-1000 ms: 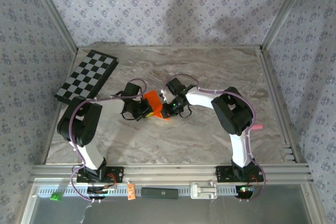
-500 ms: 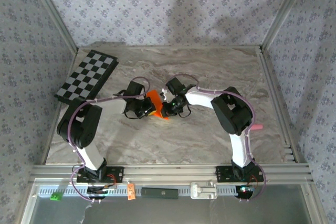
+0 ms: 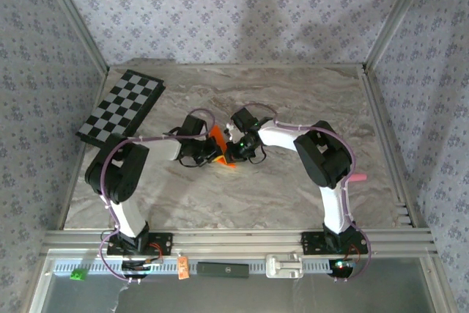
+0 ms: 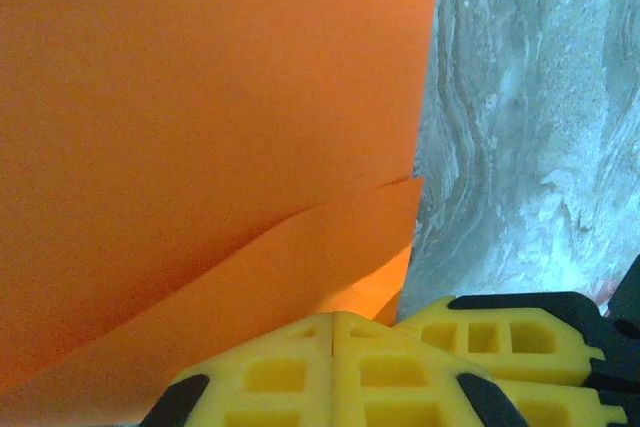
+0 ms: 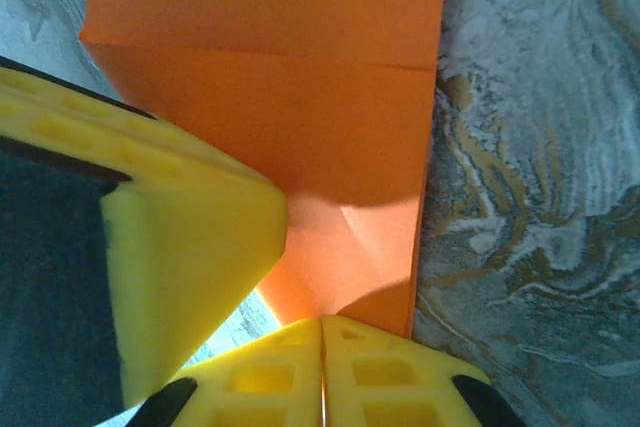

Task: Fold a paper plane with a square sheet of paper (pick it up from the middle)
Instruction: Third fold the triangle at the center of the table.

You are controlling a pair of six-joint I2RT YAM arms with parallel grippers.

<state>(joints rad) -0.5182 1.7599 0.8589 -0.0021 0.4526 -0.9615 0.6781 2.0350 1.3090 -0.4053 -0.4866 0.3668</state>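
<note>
- One orange sheet (image 3: 217, 141), creased into overlapping layers, two grippers and one checkerboard (image 3: 122, 106) share the marbled tabletop (image 3: 293, 93).
- The sheet stands tilted up near the middle of the tabletop, sandwiched between the two grippers and well apart from the checkerboard at the far left corner.
- The left gripper (image 3: 207, 155) meets the sheet from the left. In the left wrist view its yellow fingers (image 4: 270, 377) sit pressed together at the sheet's (image 4: 200, 137) lower edge, where a folded flap runs into their tips.
- The right gripper (image 3: 231, 153) meets it from the right. In the right wrist view its fingers (image 5: 390, 382) are likewise closed with no gap, pinching the lower end of the sheet (image 5: 290, 87), which lifts clear of the tabletop there.
- The two grippers' yellow tips sit just beside each other at the paper's lower end.
</note>
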